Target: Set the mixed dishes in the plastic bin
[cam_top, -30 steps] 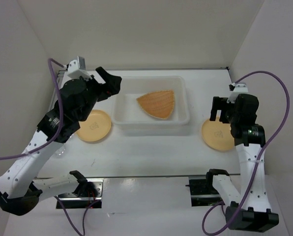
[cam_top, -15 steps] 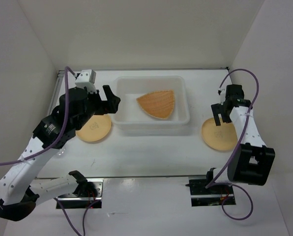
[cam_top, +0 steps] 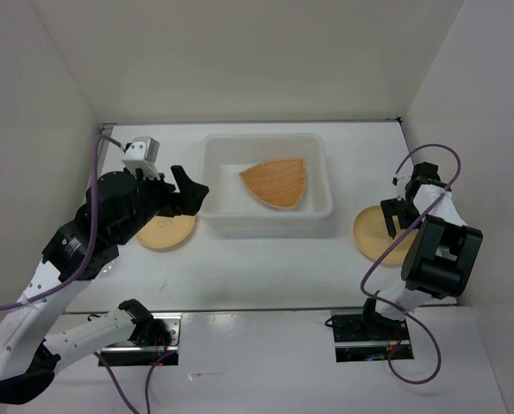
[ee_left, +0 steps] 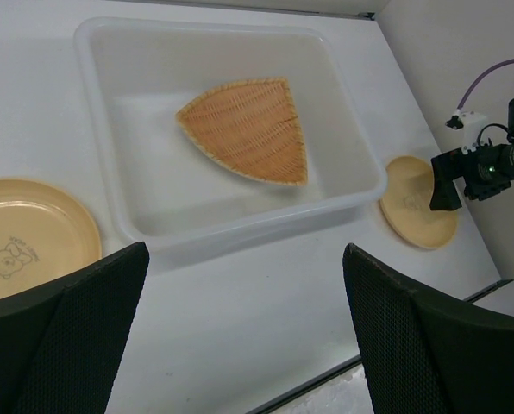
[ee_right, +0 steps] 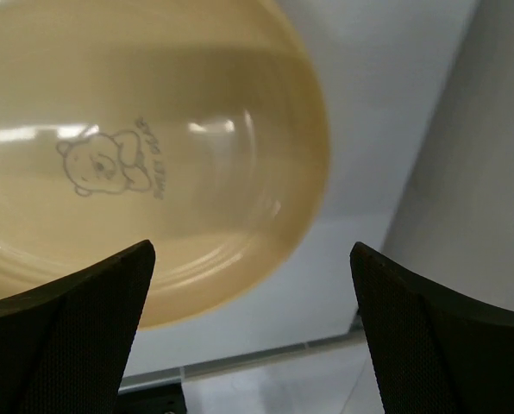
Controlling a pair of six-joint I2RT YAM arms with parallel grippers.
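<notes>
Right gripper (cam_top: pixel 395 219) lower over right plate (cam_top: pixel 371 240); second plate (cam_top: pixel 167 232), one tray (cam_top: pixel 277 183).

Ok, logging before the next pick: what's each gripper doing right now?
Left gripper: open, holding nothing.
Right gripper: open, holding nothing, close over a yellow plate.

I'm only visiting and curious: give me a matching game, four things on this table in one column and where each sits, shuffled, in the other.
1. tan woven fan-shaped tray
2. round yellow plate by the left arm
3. round yellow plate by the right arm
4. translucent white rectangular plastic bin

A. on the table, right of the bin
B. mid-table, between the plates
C. inside the bin
D. on the table, left of the bin

Pairs: 1-C, 2-D, 3-A, 4-B.
</notes>
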